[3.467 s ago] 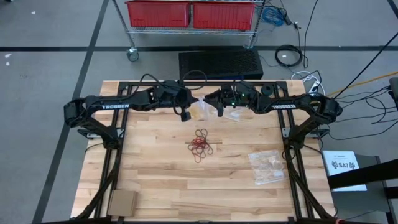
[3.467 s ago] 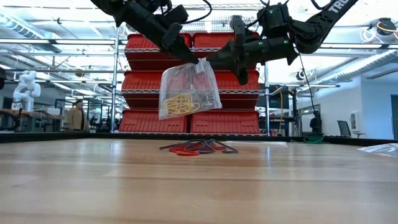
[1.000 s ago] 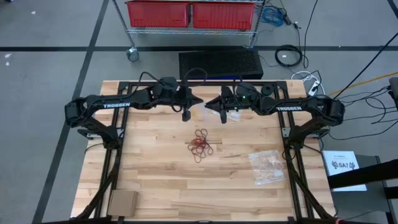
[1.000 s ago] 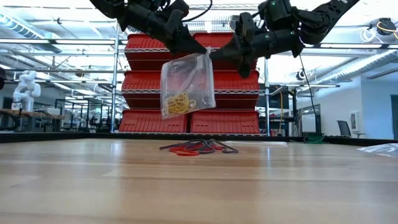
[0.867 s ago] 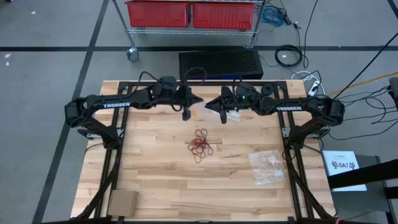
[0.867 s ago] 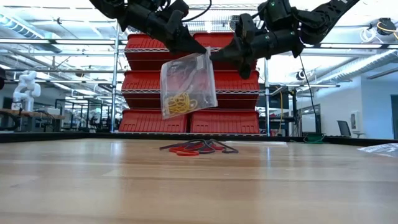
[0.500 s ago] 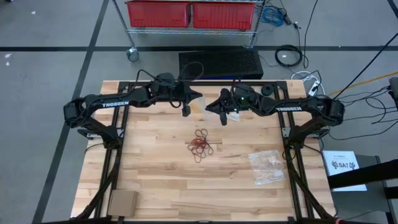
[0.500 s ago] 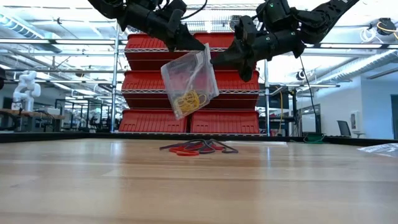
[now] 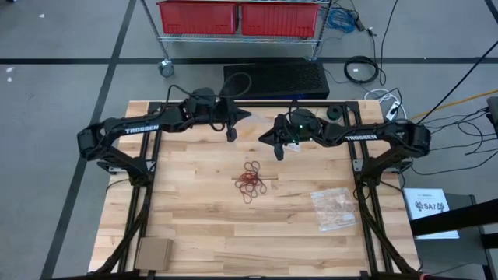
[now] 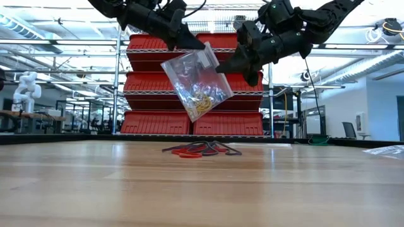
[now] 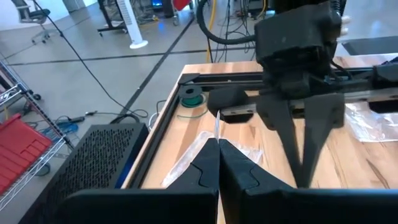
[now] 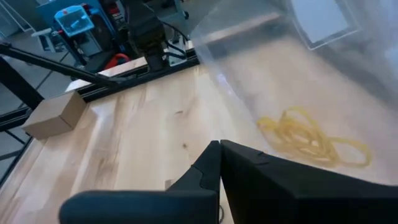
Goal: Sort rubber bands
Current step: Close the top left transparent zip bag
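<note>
Even bright light falls from above on my pale wooden counter, with soft shadows. My right wrist view shows the clear plastic bag blurred, glaring white.

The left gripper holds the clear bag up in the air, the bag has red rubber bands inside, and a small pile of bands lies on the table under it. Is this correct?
Not quite. The rubber bands inside the clear bag are yellow, not red, as the low view shows. The rest holds: the left gripper holds the bag in the air, and a pile of red and dark bands lies on the table below.
</note>
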